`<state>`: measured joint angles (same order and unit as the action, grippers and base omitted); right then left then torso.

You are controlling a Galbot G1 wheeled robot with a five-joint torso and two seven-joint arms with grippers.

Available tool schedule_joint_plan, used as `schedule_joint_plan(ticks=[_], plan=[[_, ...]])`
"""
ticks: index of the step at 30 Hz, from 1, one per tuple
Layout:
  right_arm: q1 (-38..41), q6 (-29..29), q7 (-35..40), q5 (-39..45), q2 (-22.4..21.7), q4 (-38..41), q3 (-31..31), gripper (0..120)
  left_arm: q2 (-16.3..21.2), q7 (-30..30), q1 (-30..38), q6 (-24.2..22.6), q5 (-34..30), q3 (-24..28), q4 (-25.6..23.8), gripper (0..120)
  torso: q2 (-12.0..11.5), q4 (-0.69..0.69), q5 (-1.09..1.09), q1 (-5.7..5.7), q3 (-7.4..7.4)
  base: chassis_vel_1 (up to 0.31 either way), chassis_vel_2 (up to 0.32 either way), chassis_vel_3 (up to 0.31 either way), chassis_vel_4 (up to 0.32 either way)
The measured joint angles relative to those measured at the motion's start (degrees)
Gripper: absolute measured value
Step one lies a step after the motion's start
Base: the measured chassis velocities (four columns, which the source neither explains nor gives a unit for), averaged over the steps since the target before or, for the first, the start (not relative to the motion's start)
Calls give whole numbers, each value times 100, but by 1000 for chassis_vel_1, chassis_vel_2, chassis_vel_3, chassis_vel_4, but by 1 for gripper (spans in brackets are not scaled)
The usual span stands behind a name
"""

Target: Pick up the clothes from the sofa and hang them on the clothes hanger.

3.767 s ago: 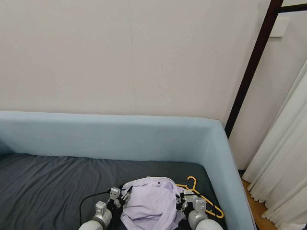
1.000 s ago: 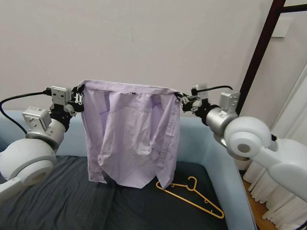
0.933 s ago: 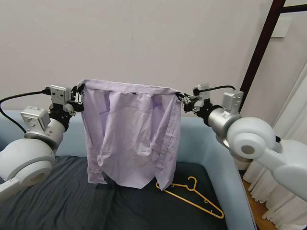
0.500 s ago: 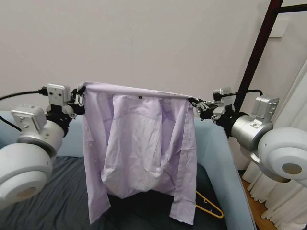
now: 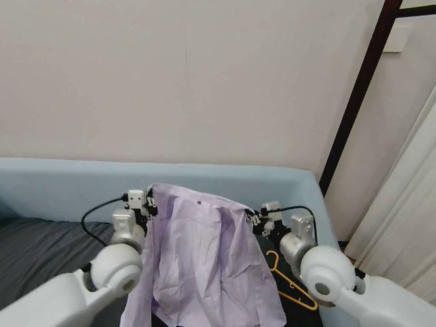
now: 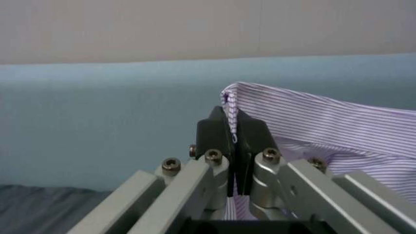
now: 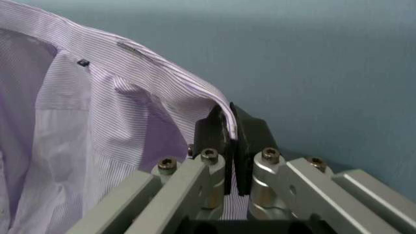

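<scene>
Lowered and closer together, left gripper (image 5: 148, 201) and right gripper (image 5: 253, 221) each clamp 1 top corner of the lilac shirt (image 5: 204, 269) above the sofa (image 5: 61, 187).

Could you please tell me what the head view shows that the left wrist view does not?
The head view adds the right gripper shut on a corner of the lilac shirt, the yellow hanger on the sofa seat and a dark pole. The left wrist view adds the shirt's fine stripes. Both share the left gripper shut on the shirt and the blue sofa back.
</scene>
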<state>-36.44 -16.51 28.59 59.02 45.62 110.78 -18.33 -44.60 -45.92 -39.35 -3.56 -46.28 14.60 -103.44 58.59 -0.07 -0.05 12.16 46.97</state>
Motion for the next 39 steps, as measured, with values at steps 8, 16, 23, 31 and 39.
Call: schedule_joint_plan(ticks=[8, 16, 23, 31, 39], plan=[[-478, 370, -390, -1013, 1037, -1204, 159, 0, -665, 236, -351, 357, 622, 262, 753, 0, 0, 2, 1, 0, -1, 0, 0, 0, 0], [-783, 477, -611, -1419, 1458, -1769, 168, 0, -831, 341, -832, 526, 862, -14, 886, 0, 0, 1, 0, -1, -1, 0, 0, 0, 0], [-905, 480, -635, -1539, 1381, -1791, 263, 17, -920, 361, -860, 545, 910, -29, 891, 0, 1, 1, 1, -1, -2, 0, 0, 0, 0], [-1451, 645, -909, -1763, 829, -1310, 680, 46, -1143, 404, -825, 570, 1053, -41, 1004, 0, 1, 0, 1, -2, -2, 0, 0, 0, 0], [-1945, 629, -1365, -1748, 288, -1176, 1356, 75, -1122, 443, -903, 607, 1143, 42, 947, 0, 1, 0, 2, -1, -2, 0, 0, 0, 0]])
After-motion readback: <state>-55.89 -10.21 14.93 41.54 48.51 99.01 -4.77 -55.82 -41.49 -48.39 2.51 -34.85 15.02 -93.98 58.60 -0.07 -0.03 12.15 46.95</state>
